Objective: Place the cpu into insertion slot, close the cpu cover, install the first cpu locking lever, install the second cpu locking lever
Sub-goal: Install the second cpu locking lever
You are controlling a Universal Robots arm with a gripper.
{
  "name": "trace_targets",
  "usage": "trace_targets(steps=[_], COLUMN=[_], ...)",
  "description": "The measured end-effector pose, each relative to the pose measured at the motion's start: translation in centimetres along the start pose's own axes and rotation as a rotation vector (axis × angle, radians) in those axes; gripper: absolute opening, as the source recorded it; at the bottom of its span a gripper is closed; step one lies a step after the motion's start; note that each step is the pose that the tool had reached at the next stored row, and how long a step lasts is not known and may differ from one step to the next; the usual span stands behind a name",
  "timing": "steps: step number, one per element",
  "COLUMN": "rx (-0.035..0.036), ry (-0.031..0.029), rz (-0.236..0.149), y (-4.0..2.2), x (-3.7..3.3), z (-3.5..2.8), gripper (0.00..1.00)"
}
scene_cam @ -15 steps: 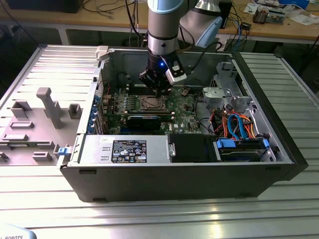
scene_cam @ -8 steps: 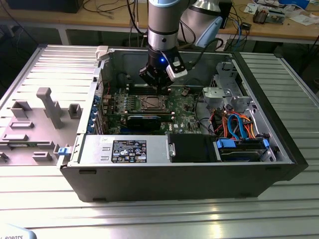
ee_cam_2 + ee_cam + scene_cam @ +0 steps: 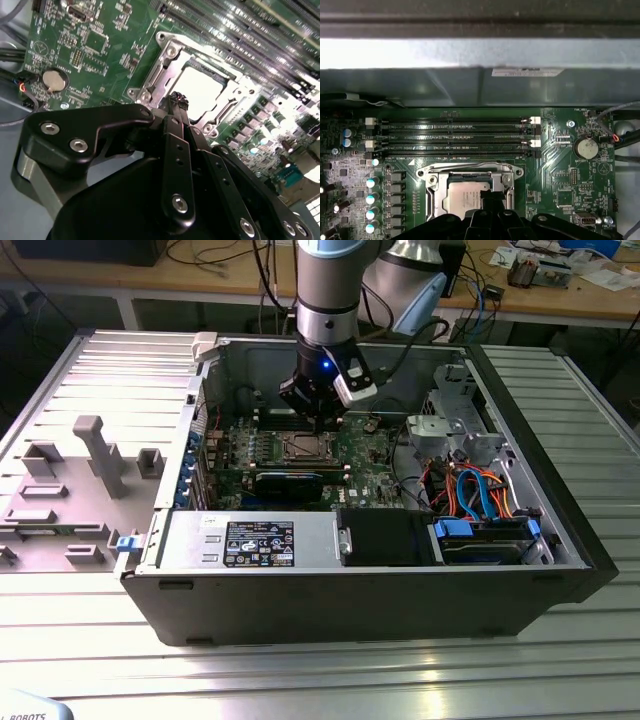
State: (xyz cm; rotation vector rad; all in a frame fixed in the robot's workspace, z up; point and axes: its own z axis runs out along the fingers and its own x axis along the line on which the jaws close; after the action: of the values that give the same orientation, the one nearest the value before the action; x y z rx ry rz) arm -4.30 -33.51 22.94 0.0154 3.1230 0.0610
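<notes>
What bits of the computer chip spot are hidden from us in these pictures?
- The near edge of the cpu in the first wrist view: covered by the black gripper.
- One side of the cpu cover in the second wrist view: the gripper blocks it.
- The locking levers in the exterior view: too small to tell, and the gripper hangs right above the insertion slot.

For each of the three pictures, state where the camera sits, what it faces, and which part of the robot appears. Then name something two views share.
Exterior view: off the arm, above the open computer case, looking down into it; the arm and gripper show over the motherboard.
Second wrist view: on the arm, looking along the gripper at the cpu under the cpu cover.
First wrist view: on the arm, facing the memory slots; the gripper's dark body shows.
Both wrist views share the cpu and the coin battery.
</notes>
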Motion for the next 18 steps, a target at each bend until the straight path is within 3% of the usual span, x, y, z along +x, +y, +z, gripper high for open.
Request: trace_targets(steps=[4, 7, 13, 18], rx=[0.0002, -0.0001, -0.0031, -0.0032], ry=[0.0001, 0.0000, 0.0001, 0.0000], rz=[0.000, 0.000, 0.000, 0.000], y=[-0.34, -0.36, -1.31, -1.41], x=[0.00, -0.02, -0.02, -0.02], z=[-0.10, -0.60, -0.65, -0.65], gripper=[0.11, 0.11, 0.11, 0.11])
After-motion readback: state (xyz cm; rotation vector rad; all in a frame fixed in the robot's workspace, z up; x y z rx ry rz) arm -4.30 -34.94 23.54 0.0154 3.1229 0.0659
